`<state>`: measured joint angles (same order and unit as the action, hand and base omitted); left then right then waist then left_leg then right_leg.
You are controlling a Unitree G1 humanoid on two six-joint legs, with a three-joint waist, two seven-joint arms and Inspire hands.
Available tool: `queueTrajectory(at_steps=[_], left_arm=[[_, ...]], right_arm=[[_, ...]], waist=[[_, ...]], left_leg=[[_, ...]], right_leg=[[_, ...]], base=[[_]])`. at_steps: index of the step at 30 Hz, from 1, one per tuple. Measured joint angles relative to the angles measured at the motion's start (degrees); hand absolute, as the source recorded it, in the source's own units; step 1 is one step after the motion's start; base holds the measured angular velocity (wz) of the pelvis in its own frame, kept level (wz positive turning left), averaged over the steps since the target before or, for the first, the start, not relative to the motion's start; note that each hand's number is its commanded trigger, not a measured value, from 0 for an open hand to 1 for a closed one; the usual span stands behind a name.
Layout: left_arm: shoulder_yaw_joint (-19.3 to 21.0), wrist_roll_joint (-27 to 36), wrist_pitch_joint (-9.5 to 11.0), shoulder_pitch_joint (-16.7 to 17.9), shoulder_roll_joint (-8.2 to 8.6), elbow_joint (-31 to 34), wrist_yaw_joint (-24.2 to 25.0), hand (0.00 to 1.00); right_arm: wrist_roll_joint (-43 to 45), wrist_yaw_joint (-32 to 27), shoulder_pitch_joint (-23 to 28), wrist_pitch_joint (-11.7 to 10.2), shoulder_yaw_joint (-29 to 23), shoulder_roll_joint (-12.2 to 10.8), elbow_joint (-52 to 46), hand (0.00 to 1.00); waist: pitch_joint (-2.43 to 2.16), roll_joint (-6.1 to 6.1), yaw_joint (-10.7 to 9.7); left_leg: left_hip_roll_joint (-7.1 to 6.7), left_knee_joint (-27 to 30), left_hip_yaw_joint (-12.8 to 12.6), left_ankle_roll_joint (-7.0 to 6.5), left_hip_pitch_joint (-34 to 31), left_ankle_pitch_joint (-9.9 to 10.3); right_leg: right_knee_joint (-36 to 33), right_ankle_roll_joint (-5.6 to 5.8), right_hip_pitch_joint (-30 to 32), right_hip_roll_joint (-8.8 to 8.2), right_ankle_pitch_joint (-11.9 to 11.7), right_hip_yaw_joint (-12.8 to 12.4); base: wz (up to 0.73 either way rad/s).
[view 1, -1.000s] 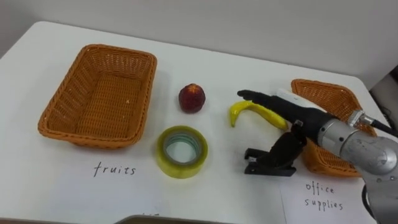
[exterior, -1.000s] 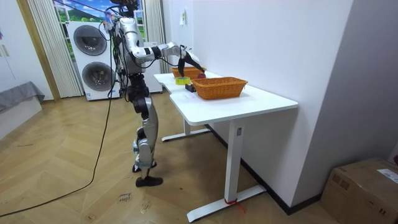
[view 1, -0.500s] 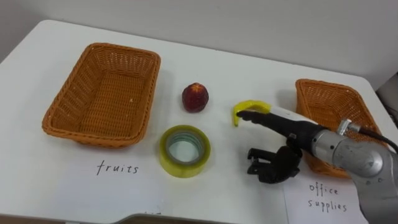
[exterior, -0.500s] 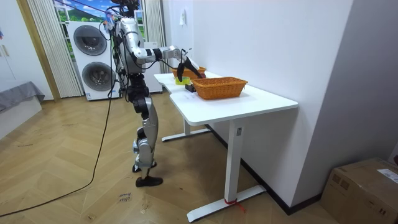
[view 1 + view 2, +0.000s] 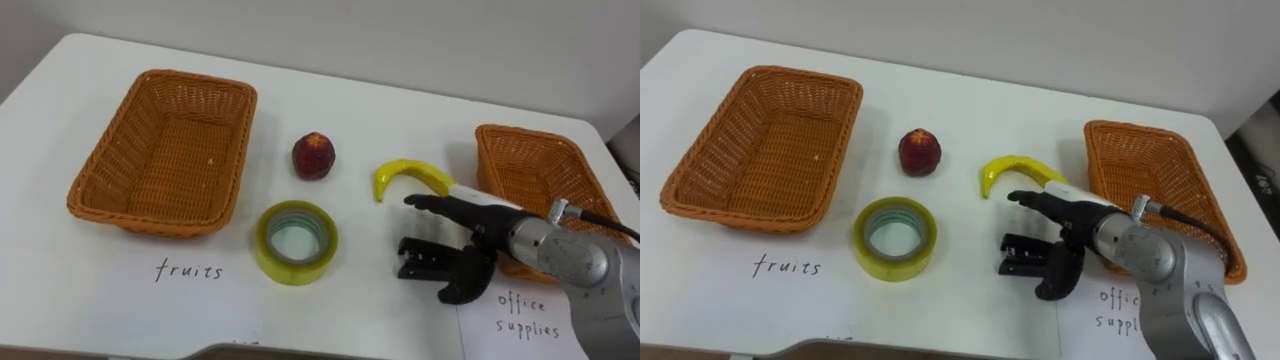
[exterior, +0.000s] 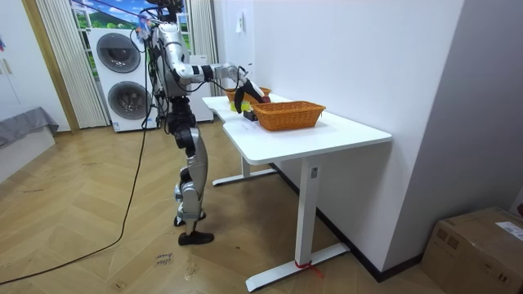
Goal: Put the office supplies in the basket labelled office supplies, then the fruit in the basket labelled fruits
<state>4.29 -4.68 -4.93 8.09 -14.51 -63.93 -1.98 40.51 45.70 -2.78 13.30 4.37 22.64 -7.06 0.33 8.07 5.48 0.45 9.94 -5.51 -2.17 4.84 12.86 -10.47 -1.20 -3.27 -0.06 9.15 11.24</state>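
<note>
An empty wicker fruit basket stands at the left of the white table, and an empty office-supplies basket stands at the right. Between them lie a red peach, a yellow banana, a yellow tape roll and a black stapler. My right hand is open just in front of the banana. Its fingers stretch left above the stapler's right end, and the thumb hangs down beside it. Nothing is held.
Handwritten labels mark the fruits spot and the office supplies spot near the table's front edge. In the room view I stand at the far end of the white table, with washing machines behind me.
My right hand has drawn back from over the banana toward me and dropped lower, over the stapler. The banana, peach and tape have stayed put; the view shifted slightly.
</note>
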Motion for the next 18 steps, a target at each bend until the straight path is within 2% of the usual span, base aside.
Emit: queueTrajectory(at_steps=[5,12,18], left_arm=[[0.0,0.0,0.0,0.0,0.00,0.0,-0.1,0.00],[0.0,0.0,0.0,0.1,0.13,1.0,-1.1,0.00],[-0.1,0.1,0.0,0.2,0.87,1.8,-1.8,0.00]], right_arm=[[0.6,0.0,0.0,0.5,0.0,0.0,0.0,0.00],[0.7,-0.1,0.0,0.6,1.2,0.0,0.3,0.00],[3.7,-0.1,0.0,0.6,1.9,-0.4,0.2,0.00]], waist=[[0.00,0.01,0.0],[0.01,0.00,1.1],[0.31,-0.54,1.3]], left_leg=[[-0.01,-0.2,0.0,0.00,0.0,0.0],[0.01,-0.3,-0.2,0.00,0.0,0.0],[-0.06,-0.4,-0.2,-0.01,-0.1,0.0]], right_leg=[[0.0,0.00,0.0,0.00,0.0,0.0],[0.0,0.00,0.1,0.02,0.0,-0.1],[0.0,0.01,0.1,0.00,0.0,-0.1]], base=[[0.00],[0.00],[0.00]])
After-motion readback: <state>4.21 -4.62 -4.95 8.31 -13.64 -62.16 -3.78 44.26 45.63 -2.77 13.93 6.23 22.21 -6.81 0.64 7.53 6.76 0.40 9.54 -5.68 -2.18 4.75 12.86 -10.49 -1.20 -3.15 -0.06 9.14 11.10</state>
